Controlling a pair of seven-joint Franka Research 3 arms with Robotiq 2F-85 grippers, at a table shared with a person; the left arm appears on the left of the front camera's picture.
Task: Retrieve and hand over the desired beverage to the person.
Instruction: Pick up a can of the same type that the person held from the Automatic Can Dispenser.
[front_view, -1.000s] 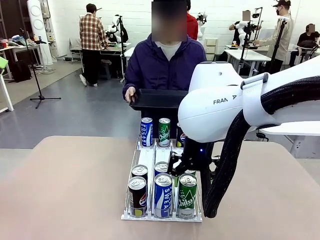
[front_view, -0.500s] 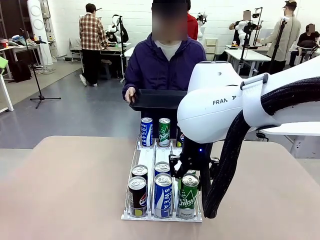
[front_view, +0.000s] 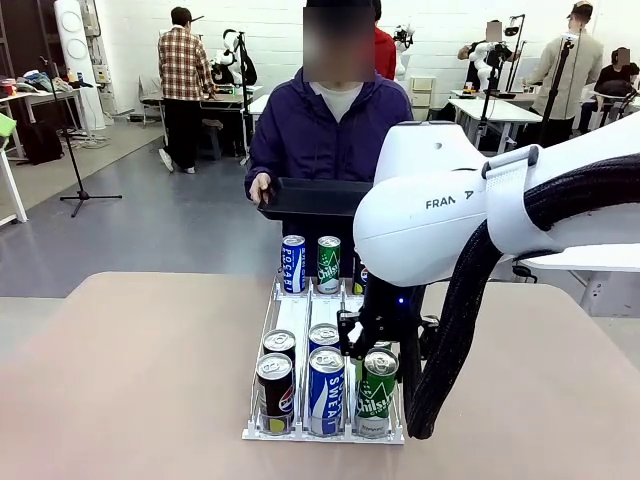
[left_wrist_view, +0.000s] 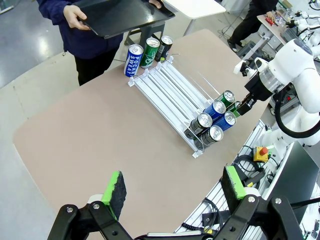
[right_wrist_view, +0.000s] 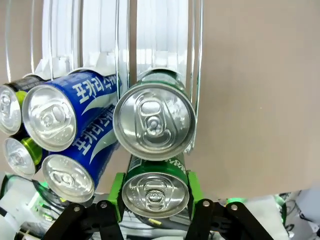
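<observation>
A green can (front_view: 377, 394) at the near end of the right lane of the rack (front_view: 291, 315) was clamped between the right gripper's (right_wrist_view: 155, 191) pads. The left gripper (left_wrist_view: 174, 185) was held wide open above the table (left_wrist_view: 100, 140). A black tray (front_view: 320, 197) was held by the person (front_view: 330, 140).

Green can (front_view: 376, 392): you'll find it at the near end of the rack's (front_view: 292, 312) lane on the robot's right, tilted off upright. It has white script on a green body and a silver pull-tab lid. In the right wrist view, the same can (right_wrist_view: 155, 197) sits clamped between the green pads of the right claw (right_wrist_view: 155, 186).

Person (front_view: 330, 140): dark purple zip jacket over a white shirt, standing at the far side of the counter (front_view: 130, 370). Both hands hold a black tray (front_view: 320, 197) roughly level.
</observation>
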